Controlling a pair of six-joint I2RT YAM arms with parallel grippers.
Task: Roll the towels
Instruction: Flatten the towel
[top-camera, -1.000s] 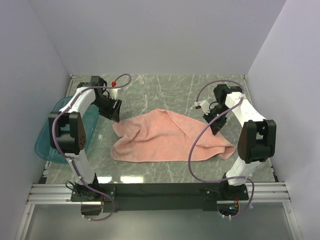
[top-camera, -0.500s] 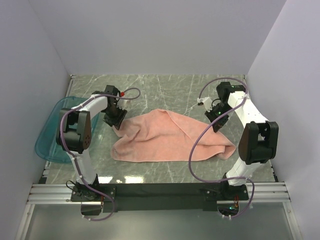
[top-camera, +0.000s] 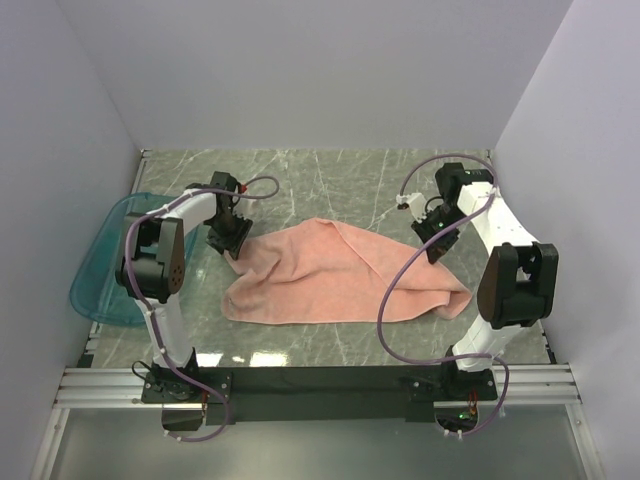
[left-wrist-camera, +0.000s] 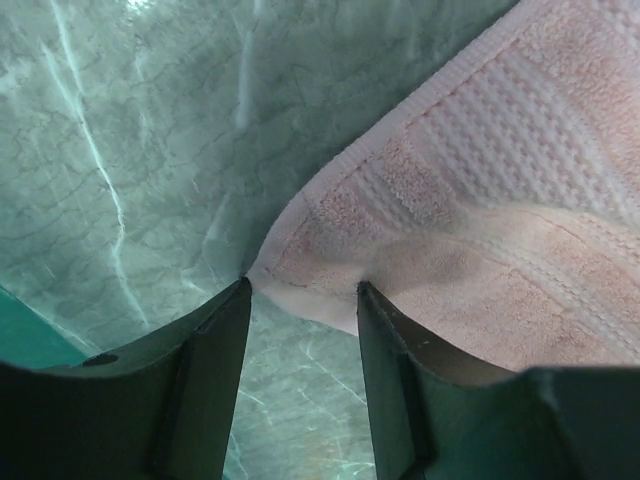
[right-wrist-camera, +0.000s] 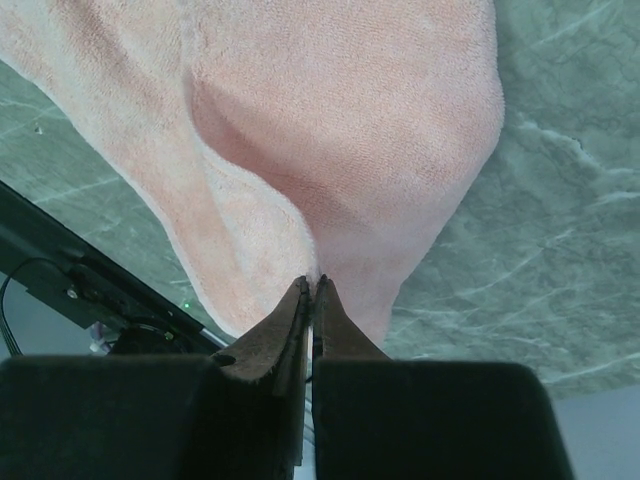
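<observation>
The towel (top-camera: 335, 275) is lying unrolled and rumpled in the middle of the tabletop (top-camera: 330, 180), between my two arms. Its long axis is running left to right, roughly parallel to the near edge where my bases are bolted. Its far edge is bulging up into a peak near the middle. Its right end is narrowing to a rounded, folded-over lobe that points right and slightly toward me.

My left gripper (top-camera: 232, 240) is hanging low at the towel's far-left corner. In my left wrist view I am closing this gripper (left-wrist-camera: 300, 290). Its two fingers are standing apart, and the ribbed hem corner is pointing into the gap between them, just touching the inner tip of the left finger (left-wrist-camera: 215, 340). The teal tray (top-camera: 95, 285) is sitting well off to my left, at the tabletop's edge.

My right gripper (top-camera: 437, 250) is hovering over the towel's far-right edge. In my right wrist view I am keeping it (right-wrist-camera: 312, 285) clenched, with the fingertips pressed together. A raised crease of cloth is running straight up to them. I cannot tell whether any cloth is caught between them.
</observation>
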